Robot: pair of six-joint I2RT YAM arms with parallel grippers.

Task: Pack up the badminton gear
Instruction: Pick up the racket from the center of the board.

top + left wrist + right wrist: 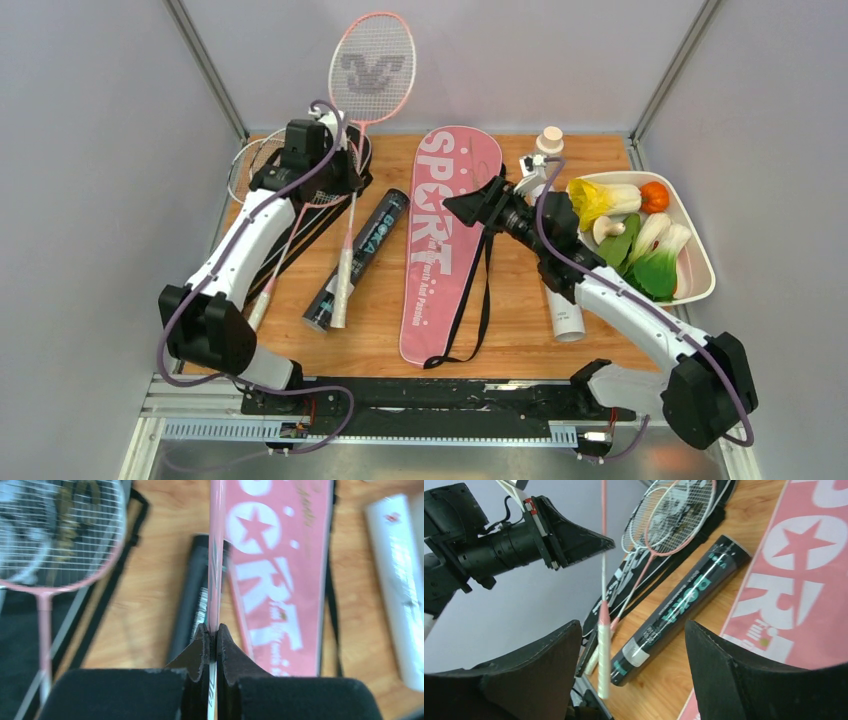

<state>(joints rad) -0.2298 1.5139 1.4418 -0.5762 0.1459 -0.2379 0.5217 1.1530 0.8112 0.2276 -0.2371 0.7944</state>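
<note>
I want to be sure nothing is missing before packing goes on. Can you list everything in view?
held racket: one, pink frame, white grip, rear left, gripped by its shaft
lying rackets: three, one pink and two white, on the black bag
black bag: one, black, rear left
black tube: one, black with teal lettering, lying left of centre
pink SPORT bag: one, pink with white lettering, centre
white tube: one, white, under the right arm
bottle: one, white with beige cap, rear right
tray: one, white, far right
toy vegetables: several, mixed colours, in the tray
table: one, wood
left claw: shut on the held racket
right claw: open, empty
</note>
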